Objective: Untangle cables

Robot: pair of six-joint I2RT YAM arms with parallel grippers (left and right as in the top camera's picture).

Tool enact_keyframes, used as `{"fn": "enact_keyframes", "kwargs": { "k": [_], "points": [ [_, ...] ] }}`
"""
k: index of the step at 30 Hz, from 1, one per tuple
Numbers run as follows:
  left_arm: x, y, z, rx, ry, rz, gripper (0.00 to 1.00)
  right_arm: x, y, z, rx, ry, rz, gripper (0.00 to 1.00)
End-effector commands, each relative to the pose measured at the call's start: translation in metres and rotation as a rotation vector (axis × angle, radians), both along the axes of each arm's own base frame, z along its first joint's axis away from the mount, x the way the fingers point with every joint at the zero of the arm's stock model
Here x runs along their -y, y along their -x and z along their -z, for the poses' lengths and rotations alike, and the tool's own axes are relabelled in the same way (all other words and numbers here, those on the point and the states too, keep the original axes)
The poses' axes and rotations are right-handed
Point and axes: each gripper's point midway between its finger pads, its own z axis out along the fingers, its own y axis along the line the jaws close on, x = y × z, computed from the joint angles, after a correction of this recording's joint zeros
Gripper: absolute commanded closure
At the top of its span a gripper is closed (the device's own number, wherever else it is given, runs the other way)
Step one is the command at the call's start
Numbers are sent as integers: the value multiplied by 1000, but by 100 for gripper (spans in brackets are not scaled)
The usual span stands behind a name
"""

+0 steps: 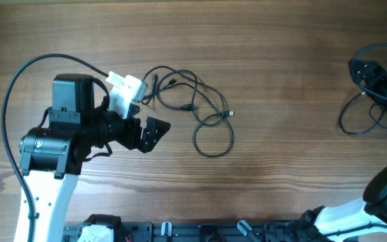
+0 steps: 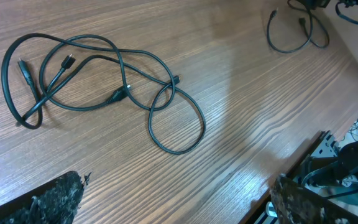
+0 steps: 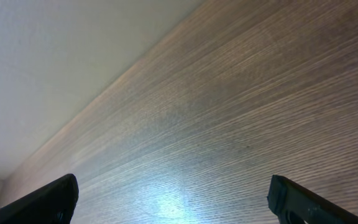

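Observation:
The cables [image 1: 195, 107] are thin black cords lying in a loose tangle on the wooden table [image 1: 281, 168], with one wide loop [image 1: 213, 154] trailing toward the front. The left wrist view shows the same tangle [image 2: 120, 94], its plug ends lying at the left. My left gripper [image 1: 150, 133] [image 2: 173, 208] hangs open just left of that loop, with nothing between its fingers. A separate black cable [image 1: 342, 123] [image 2: 284, 51] lies at the right by my right arm. In the right wrist view my right gripper [image 3: 176, 205] is wide open over bare wood. From overhead it [image 1: 367, 72] sits at the far right.
A thick black wire [image 1: 19, 74] arcs from the left arm over the table's left side. A black rail [image 1: 200, 232] with fixtures runs along the front edge. The right wrist view shows a pale wall [image 3: 55, 62] beyond the table's far edge.

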Motion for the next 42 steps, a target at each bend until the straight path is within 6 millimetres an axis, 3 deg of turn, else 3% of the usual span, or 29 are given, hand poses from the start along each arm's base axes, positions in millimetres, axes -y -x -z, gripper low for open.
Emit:
{"fn": "enact_keyframes", "kwargs": {
  "k": [1,9,15,21,26,30,36,40,42],
  "points": [
    [-1,-1,1,10,-11,5,0,3,4,4,-4,-4,3,1],
    [-1,-2,1,11,-12,5,0,28,12,38,-61,2,58,1],
    [-1,-2,1,11,-12,5,0,40,24,76,-106,-36,56,1],
    [-1,-2,1,11,-12,5,0,28,28,116,-148,-126,10,1],
    [-1,-2,1,11,-12,5,0,12,14,78,36,-220,-105,1],
    [-1,-2,1,11,-12,5,0,-3,10,33,193,-298,-233,0],
    [-1,-1,1,10,-11,5,0,-18,7,-17,298,-225,-324,0],
    [-1,-2,1,11,-12,5,0,-60,0,-44,328,-217,-439,0],
    [-3,-4,1,20,-19,-1,0,-109,-7,-50,322,-247,-563,0]
  ]
}}
